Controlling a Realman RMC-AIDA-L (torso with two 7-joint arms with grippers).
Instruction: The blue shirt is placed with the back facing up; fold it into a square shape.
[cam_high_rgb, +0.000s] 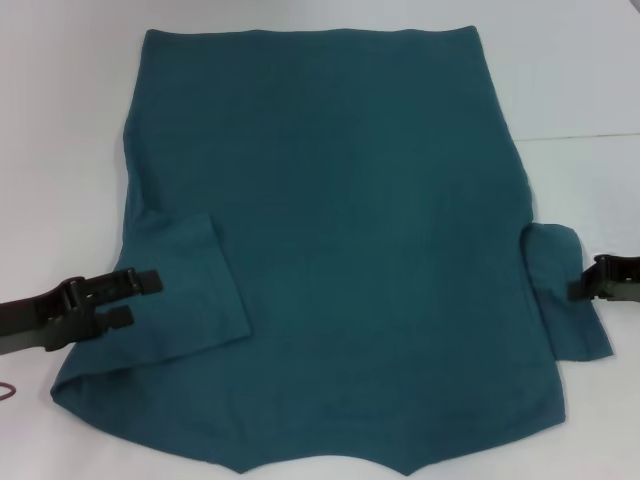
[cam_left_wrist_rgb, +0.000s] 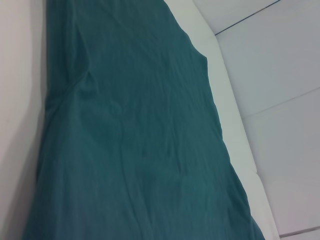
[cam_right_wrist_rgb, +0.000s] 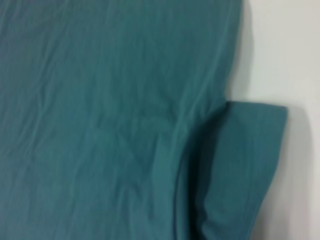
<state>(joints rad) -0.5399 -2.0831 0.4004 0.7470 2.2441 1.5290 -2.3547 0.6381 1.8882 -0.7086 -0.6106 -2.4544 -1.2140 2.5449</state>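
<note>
Left gripper (cam_high_rgb: 128, 298): two black fingers parted, one lying over the left sleeve edge, the other below it also over the cloth; nothing visibly clamped between them. It sits at the shirt's left side, low over the table. Right gripper (cam_high_rgb: 583, 287): black tip touching the outer edge of the right sleeve; its fingers are closed; whether cloth is caught between them cannot be told.

The large dark teal-blue short-sleeved cotton shirt (cam_high_rgb: 350, 240) lies flat on the white table (cam_high_rgb: 60, 120), plain side up, hem far from the robot, neckline at the near edge. The left sleeve (cam_high_rgb: 190, 290) is already folded inward, lying on the body panel. The right sleeve (cam_high_rgb: 560, 285) sticks out past the side seam, partly rolled on itself; the right wrist view shows it as a bunched flap (cam_right_wrist_rgb: 245, 165) beside the body.

Step in hand, judged: sleeve tuck-in, left done, right pending. The next move likely calls for the right gripper to draw the sleeve edge outward, keeping it flat; the side and lengthwise folds remain.

Writing: none readable; no label, brand or lettering visible on the upturned side in any view.
</note>
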